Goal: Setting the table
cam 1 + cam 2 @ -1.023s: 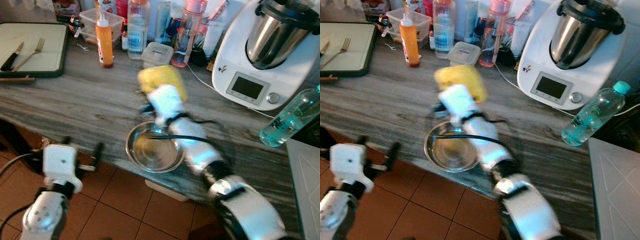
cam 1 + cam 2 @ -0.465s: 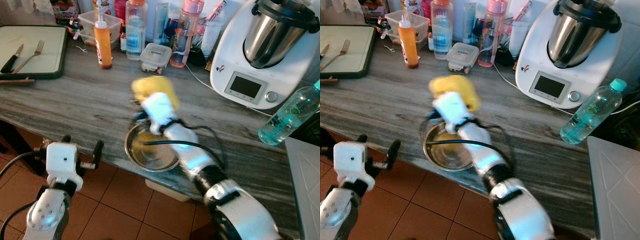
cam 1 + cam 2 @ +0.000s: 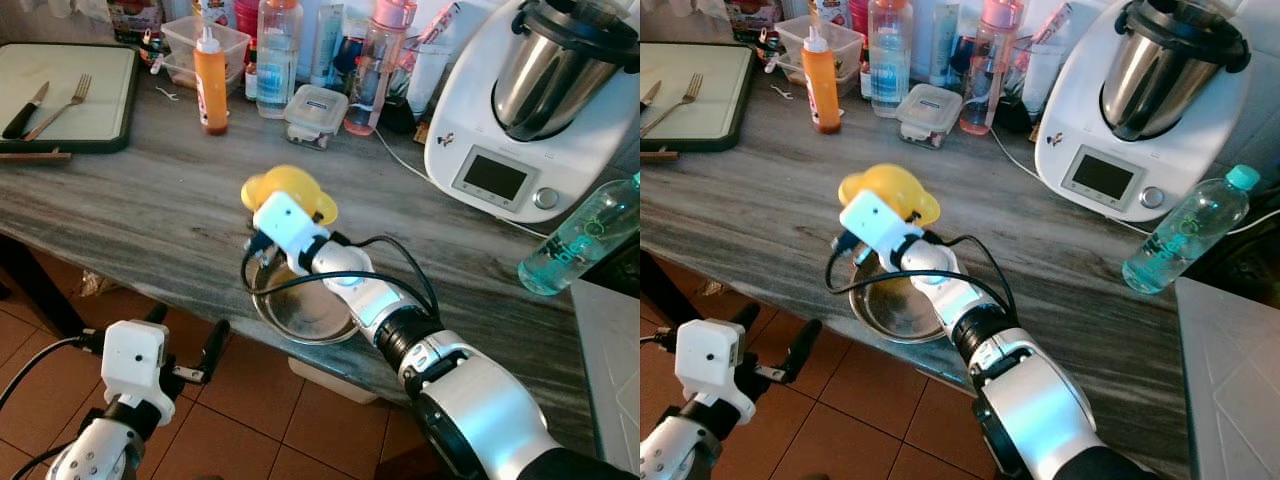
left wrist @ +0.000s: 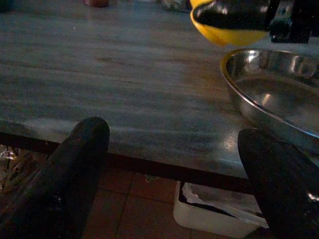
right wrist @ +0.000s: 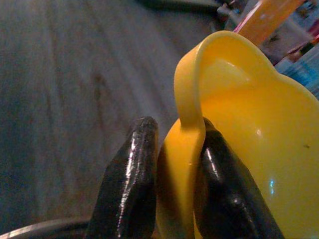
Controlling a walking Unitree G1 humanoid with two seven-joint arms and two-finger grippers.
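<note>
Pinching the rim of a yellow bowl [image 5: 234, 149], our right gripper [image 5: 172, 184] has one black finger on each side of the wall; fingers pressed tight on it. Bowl held tilted, off the worktop [image 3: 150, 200], just above the far rim of a steel bowl [image 3: 305, 310]. Steel bowl sits at the worktop's near edge, approx mid-length, wholly inside it. Our left gripper [image 4: 169, 164] hangs level with and in front of that near edge, over the tiled floor [image 3: 250, 400], fingers spread wide, nothing btwn them. Far left corner: dark-rimmed tray [image 3: 120, 110] w/ fork [image 3: 62, 105] and knife [image 3: 22, 112]. Along far edge: orange squeeze bottle [image 3: 210, 85], clear bottles, small lidded box [image 3: 315, 110]. Right end: white kitchen machine [image 3: 520, 110] w/ steel jug; teal water bottle [image 3: 585, 235] beside it.
</note>
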